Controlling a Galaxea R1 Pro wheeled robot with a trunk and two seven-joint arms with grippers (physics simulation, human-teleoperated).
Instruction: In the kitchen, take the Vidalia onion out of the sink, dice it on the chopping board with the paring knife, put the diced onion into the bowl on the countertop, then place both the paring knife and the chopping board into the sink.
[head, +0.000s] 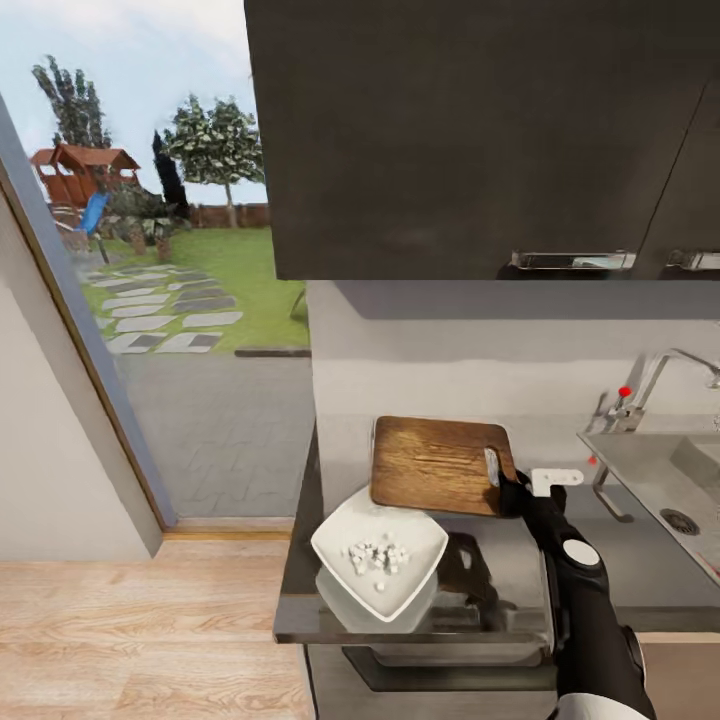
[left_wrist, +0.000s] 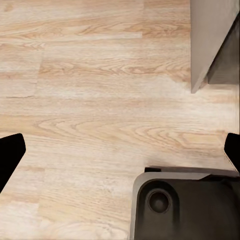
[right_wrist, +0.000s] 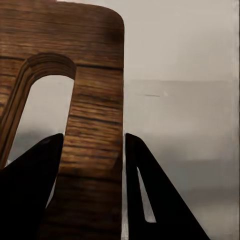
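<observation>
The dark brown chopping board (head: 435, 463) is held up above the grey countertop (head: 500, 580), its slot handle toward the sink (head: 650, 470). My right gripper (head: 508, 487) is shut on the strip of wood beside that slot. In the right wrist view its fingers (right_wrist: 35, 190) sit on both sides of the chopping board (right_wrist: 95, 115). The white bowl (head: 335, 535) stands in front of the board near the counter's front edge, with diced onion (head: 378, 557) in it. The paring knife is out of view. My left gripper (left_wrist: 120, 152) hangs open over the floor.
A chrome tap with a red knob (head: 640, 392) rises behind the sink. Dark wall cabinets (head: 480, 140) hang low above the counter. A glass door (head: 150, 300) to the garden is at the left. Wood floor (left_wrist: 100, 90) and my dark base (left_wrist: 185, 205) lie below.
</observation>
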